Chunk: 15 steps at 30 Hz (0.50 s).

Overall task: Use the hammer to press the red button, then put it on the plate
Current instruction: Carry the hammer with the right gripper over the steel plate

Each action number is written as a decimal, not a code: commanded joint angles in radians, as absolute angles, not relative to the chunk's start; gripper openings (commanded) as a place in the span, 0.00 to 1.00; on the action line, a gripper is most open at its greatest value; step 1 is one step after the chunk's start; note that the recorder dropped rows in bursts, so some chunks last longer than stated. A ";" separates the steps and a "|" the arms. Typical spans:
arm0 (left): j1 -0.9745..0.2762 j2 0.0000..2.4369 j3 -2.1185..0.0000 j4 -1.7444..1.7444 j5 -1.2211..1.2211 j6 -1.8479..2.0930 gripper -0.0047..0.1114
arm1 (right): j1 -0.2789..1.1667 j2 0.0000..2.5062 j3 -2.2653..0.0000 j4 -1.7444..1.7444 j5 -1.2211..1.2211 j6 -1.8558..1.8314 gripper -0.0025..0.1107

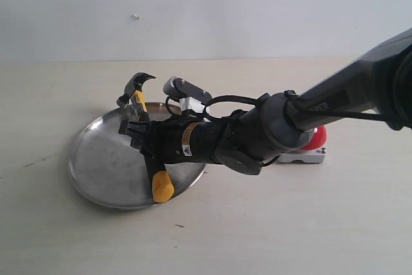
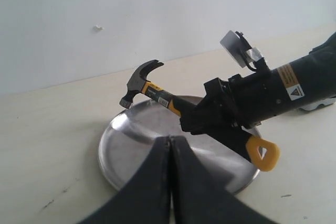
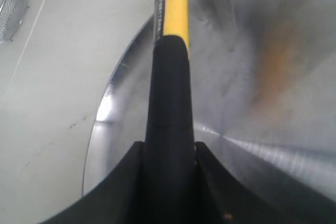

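My right gripper point(image 1: 140, 134) reaches across from the right and is shut on the hammer's black handle point(image 3: 169, 129). The hammer point(image 1: 138, 94) hangs over the silver plate point(image 1: 96, 159), its dark claw head at the plate's far rim and its yellow end point(image 1: 162, 187) near the front rim. Whether it touches the plate I cannot tell. The red button point(image 1: 318, 138) on its light-grey base shows only partly behind the right arm. My left gripper point(image 2: 170, 142) is shut and empty, seen only in its own wrist view, facing the plate point(image 2: 131, 145) and hammer point(image 2: 142, 80).
The light wooden table point(image 1: 290, 223) runs to a white wall at the back. A metal mesh object point(image 3: 10, 6) lies off the plate's side in the right wrist view. The right arm point(image 1: 335, 104) spans the table's right half above the button.
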State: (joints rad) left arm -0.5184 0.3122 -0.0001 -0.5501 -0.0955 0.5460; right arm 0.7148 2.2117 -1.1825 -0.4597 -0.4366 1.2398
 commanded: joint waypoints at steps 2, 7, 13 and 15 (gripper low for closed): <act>-0.517 0.307 0.000 -0.547 -0.093 0.545 0.04 | 0.709 2.199 -1.204 -0.471 -0.519 1.225 0.02; -0.517 0.307 0.000 -0.547 -0.093 0.545 0.04 | 0.709 2.199 -1.204 -0.471 -0.515 1.211 0.02; -0.517 0.307 0.000 -0.547 -0.093 0.545 0.04 | 0.709 2.199 -1.204 -0.471 -0.511 1.170 0.02; -0.517 0.307 0.000 -0.547 -0.093 0.545 0.04 | 0.709 2.199 -1.204 -0.471 -0.507 1.160 0.02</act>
